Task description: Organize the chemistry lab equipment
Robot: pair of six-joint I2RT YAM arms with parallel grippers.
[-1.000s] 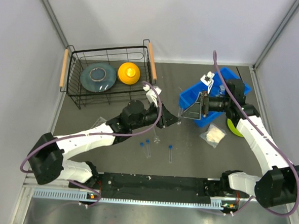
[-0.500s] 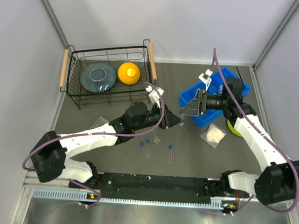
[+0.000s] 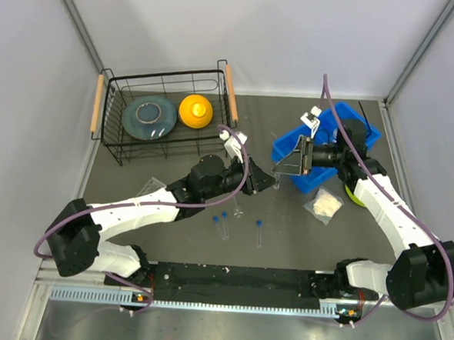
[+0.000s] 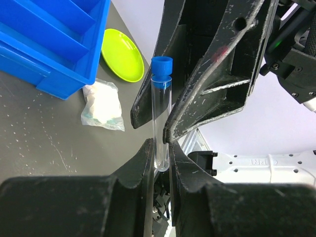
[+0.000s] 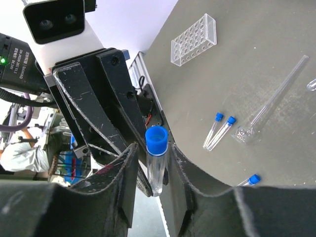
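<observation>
My left gripper (image 4: 159, 145) (image 3: 267, 176) is shut on the round bottom of a clear blue-capped test tube (image 4: 161, 113) and holds it in the air between the two arms. My right gripper (image 5: 152, 148) (image 3: 285, 164) is partly open, its fingers on either side of the tube's capped end (image 5: 157, 148), with a gap at one finger. Three more capped tubes (image 3: 225, 224) (image 5: 219, 131) lie on the table. The clear grid rack (image 5: 194, 38) (image 3: 150, 187) lies at the left. A long clear glass piece (image 5: 274, 101) lies near the tubes.
A blue divided bin (image 3: 312, 183) (image 4: 49, 44) stands behind my right gripper. A lime-green plate (image 4: 123, 54) and a small plastic bag (image 3: 323, 204) lie beside it. A black wire basket (image 3: 112, 124) at the back left holds a grey plate and a yellow dome.
My right gripper has closed partway beside my left gripper, so its fingers now flank the capped end of the tube. My left gripper has shifted slightly right with the tube.
</observation>
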